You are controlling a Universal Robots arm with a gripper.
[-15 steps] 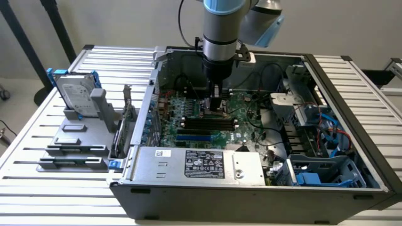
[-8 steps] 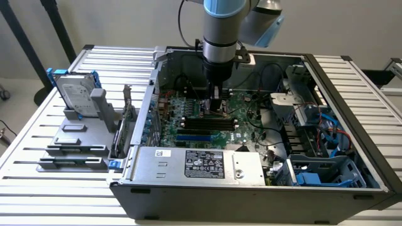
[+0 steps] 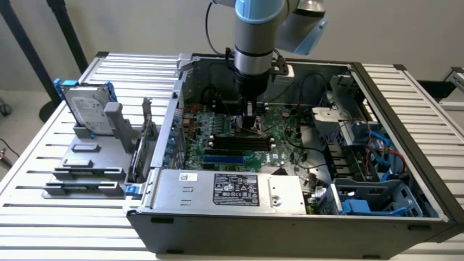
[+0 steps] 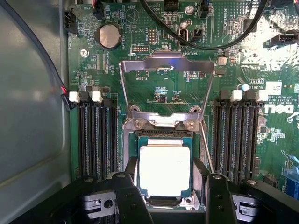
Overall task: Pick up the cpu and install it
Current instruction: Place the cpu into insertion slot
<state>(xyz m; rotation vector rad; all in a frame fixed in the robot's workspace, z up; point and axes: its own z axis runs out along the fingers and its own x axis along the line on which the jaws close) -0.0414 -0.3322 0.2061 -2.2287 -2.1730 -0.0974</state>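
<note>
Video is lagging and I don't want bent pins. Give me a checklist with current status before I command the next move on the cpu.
1. load plate swung up off the socket: ok.
2. retention lever free of the load plate: ok.
3. cpu within the socket frame, edges square to it: ok.
4. cpu fully seated flat: cannot tell.
5. tool centred over the cpu: ok.
6. memory slots on both sides empty, nothing crowding the tool: ok.
</note>
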